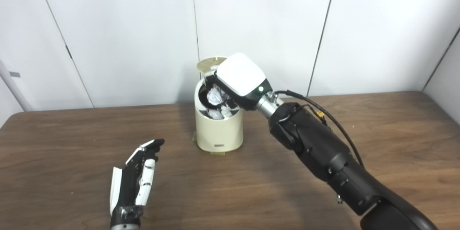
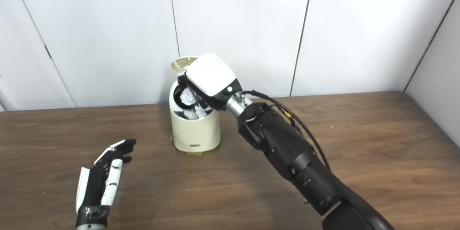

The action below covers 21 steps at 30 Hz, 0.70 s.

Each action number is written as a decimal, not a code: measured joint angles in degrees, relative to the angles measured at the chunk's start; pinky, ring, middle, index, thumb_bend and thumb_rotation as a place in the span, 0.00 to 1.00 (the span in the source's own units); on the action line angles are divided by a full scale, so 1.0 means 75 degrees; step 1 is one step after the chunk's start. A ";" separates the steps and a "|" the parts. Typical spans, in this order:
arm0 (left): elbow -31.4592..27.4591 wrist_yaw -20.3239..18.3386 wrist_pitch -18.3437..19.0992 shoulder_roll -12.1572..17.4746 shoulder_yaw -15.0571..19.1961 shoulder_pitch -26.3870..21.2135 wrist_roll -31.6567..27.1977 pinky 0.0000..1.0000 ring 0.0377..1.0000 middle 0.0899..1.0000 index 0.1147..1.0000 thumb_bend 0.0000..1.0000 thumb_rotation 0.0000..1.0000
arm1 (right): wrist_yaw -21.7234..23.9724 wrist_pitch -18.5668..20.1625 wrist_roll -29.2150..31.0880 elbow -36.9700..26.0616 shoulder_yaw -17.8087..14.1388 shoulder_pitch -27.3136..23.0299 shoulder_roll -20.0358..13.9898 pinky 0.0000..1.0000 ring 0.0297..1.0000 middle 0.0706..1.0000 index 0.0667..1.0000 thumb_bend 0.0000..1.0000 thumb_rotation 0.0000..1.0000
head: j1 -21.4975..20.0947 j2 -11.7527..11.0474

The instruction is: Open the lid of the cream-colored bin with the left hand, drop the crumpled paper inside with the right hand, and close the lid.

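Note:
The cream-colored bin (image 1: 219, 133) stands on the wooden table at the centre back. Its round lid (image 1: 210, 63) is tipped up behind the mouth, so the bin is open. My right hand (image 1: 240, 79) reaches in from the right and hovers over the mouth, fingers curled down into the opening. The white crumpled paper (image 1: 215, 96) shows between those fingers at the rim, and the hand looks shut on it. My left hand (image 1: 134, 179) hovers above the table at the front left, well clear of the bin, with its fingers stretched out and nothing in it.
The brown table (image 1: 377, 143) runs to a white panelled wall (image 1: 125, 25) just behind the bin. My right forearm (image 1: 323, 151) slants across the table from the lower right corner toward the bin.

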 measured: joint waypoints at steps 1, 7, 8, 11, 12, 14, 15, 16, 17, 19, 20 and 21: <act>0.0000 0.0000 0.0000 0.0000 -0.0001 0.0000 0.0000 0.74 0.79 0.78 0.75 0.35 0.92 | -0.0038 0.0003 -0.0047 0.0021 0.0006 -0.0001 0.0000 0.32 0.44 0.56 0.46 0.49 0.00 | 0.0000 0.0000; 0.0000 -0.0001 0.0000 0.0001 -0.0005 0.0000 -0.0002 0.73 0.79 0.78 0.75 0.35 0.94 | -0.0052 0.0069 -0.0140 0.0042 0.0007 0.0004 -0.0023 0.35 0.47 0.56 0.45 0.49 0.00 | -0.0012 0.0000; 0.0000 -0.0001 0.0000 0.0002 -0.0005 0.0000 -0.0001 0.73 0.79 0.78 0.75 0.35 0.94 | -0.0042 0.0073 -0.0140 0.0024 0.0007 0.0009 -0.0032 0.35 0.47 0.56 0.45 0.49 0.00 | -0.0012 0.0000; 0.0000 -0.0002 0.0000 0.0005 -0.0005 0.0000 -0.0003 0.73 0.79 0.78 0.75 0.35 0.94 | -0.0024 0.0080 -0.0150 -0.0052 0.0008 0.0040 -0.0069 0.35 0.46 0.56 0.45 0.49 0.00 | -0.0023 0.0000; 0.0000 -0.0002 0.0000 0.0007 -0.0004 0.0000 -0.0007 0.74 0.79 0.78 0.75 0.35 0.94 | -0.0062 0.0079 -0.0167 -0.0055 0.0011 0.0056 -0.0073 0.34 0.46 0.56 0.44 0.49 0.00 | -0.0023 0.0000; 0.0000 -0.0002 0.0001 0.0008 -0.0003 0.0000 -0.0009 0.74 0.80 0.78 0.75 0.36 0.95 | -0.0137 0.0078 -0.0190 -0.0071 0.0016 0.0082 -0.0074 0.35 0.46 0.56 0.44 0.49 0.00 | -0.0023 0.0000; 0.0000 -0.0002 0.0001 0.0007 -0.0003 0.0000 -0.0006 0.73 0.79 0.78 0.75 0.36 0.95 | -0.0154 0.0078 -0.0192 -0.0083 0.0016 0.0091 -0.0075 0.35 0.46 0.56 0.44 0.49 0.00 | -0.0012 0.0000; 0.0001 -0.0001 0.0001 0.0008 -0.0003 0.0000 -0.0002 0.73 0.79 0.78 0.75 0.36 0.95 | -0.0159 0.0079 -0.0198 -0.0097 0.0017 0.0094 -0.0077 0.35 0.46 0.56 0.44 0.49 0.00 | -0.0023 0.0000; 0.0001 -0.0001 0.0001 0.0009 -0.0004 0.0000 0.0003 0.72 0.79 0.78 0.75 0.36 0.95 | -0.0159 0.0079 -0.0205 -0.0107 0.0019 0.0093 -0.0080 0.35 0.47 0.56 0.45 0.49 0.00 | -0.0023 0.0000; 0.0001 0.0000 0.0001 0.0011 -0.0004 0.0000 0.0006 0.73 0.79 0.78 0.75 0.35 0.95 | -0.0155 0.0079 -0.0227 -0.0119 0.0022 0.0093 -0.0087 0.36 0.47 0.57 0.45 0.49 0.00 | -0.0023 0.0000; 0.0001 -0.0001 0.0001 0.0013 -0.0005 0.0000 0.0007 0.73 0.79 0.78 0.75 0.35 0.96 | -0.0147 0.0080 -0.0233 -0.0120 0.0026 0.0093 -0.0090 0.36 0.47 0.57 0.45 0.49 0.00 | -0.0023 0.0000; 0.0001 -0.0001 0.0001 0.0016 -0.0005 0.0000 0.0007 0.73 0.79 0.78 0.75 0.35 0.95 | -0.0140 0.0080 -0.0234 -0.0121 0.0026 0.0093 -0.0091 0.36 0.47 0.57 0.45 0.49 0.00 | -0.0023 0.0000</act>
